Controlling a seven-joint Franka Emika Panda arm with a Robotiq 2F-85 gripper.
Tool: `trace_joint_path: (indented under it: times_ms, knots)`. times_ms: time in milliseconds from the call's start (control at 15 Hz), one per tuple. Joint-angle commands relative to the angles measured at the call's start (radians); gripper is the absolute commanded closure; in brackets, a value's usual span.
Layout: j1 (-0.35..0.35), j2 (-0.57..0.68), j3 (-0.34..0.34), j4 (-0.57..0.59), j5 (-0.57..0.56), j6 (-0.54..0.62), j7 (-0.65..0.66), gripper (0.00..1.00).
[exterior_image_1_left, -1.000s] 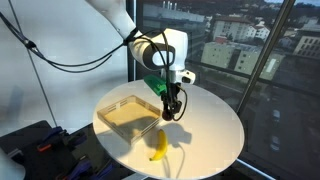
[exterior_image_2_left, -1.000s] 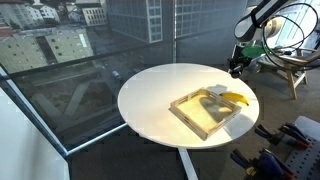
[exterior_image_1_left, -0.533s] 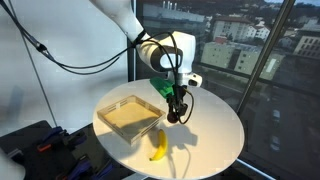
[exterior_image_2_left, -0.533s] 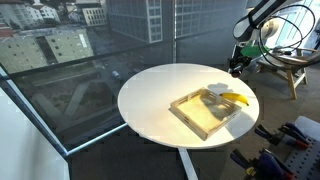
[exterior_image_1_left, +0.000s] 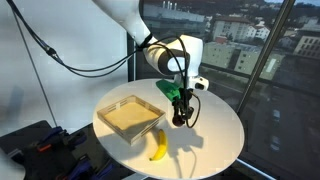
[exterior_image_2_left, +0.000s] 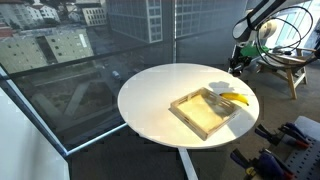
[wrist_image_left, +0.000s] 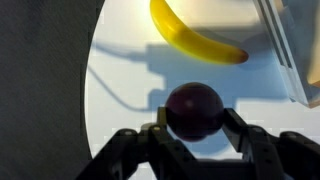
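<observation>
Plum (wrist_image_left: 193, 110), a dark round fruit, is clamped at its sides between the two fingers of the gripper (wrist_image_left: 193, 128), which is closed on it. It is carried clear of the table (exterior_image_1_left: 215, 135), and its shadow is cast on the white top below.

Hazards
- A smooth, round body is gripped on two narrow contacts only. If the jaws are eased or the wrist is swung sharply, the plum may be squeezed out and dropped.
- Once dropped, it is expected to roll, since no raised lip is seen on the round top. In the wrist view the table edge is seen near the plum on one side, so a roll that way would likely end on the floor.
- The fruit may be bruised by excess closing force.

Clearances
- The banana (wrist_image_left: 195, 40) lies near the plum, just beside a corner of the wooden tray (exterior_image_1_left: 114, 103) and apart from the fingers. It could be struck or shoved by a low pass in that direction.
- The tray wall must be cleared by height if it is crossed.
- Open room is found over the bare part of the table away from the tray, out to its curved edge.
</observation>
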Motion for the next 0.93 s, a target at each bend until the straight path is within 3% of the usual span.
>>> trace_joint_path:
  times_ms: [0,867]
  knots:
    - [-0.015,0.033,0.000,0.058,0.025,-0.036,-0.007,0.66]
    - [-0.039,0.097,0.001,0.096,0.030,-0.010,-0.013,0.66]
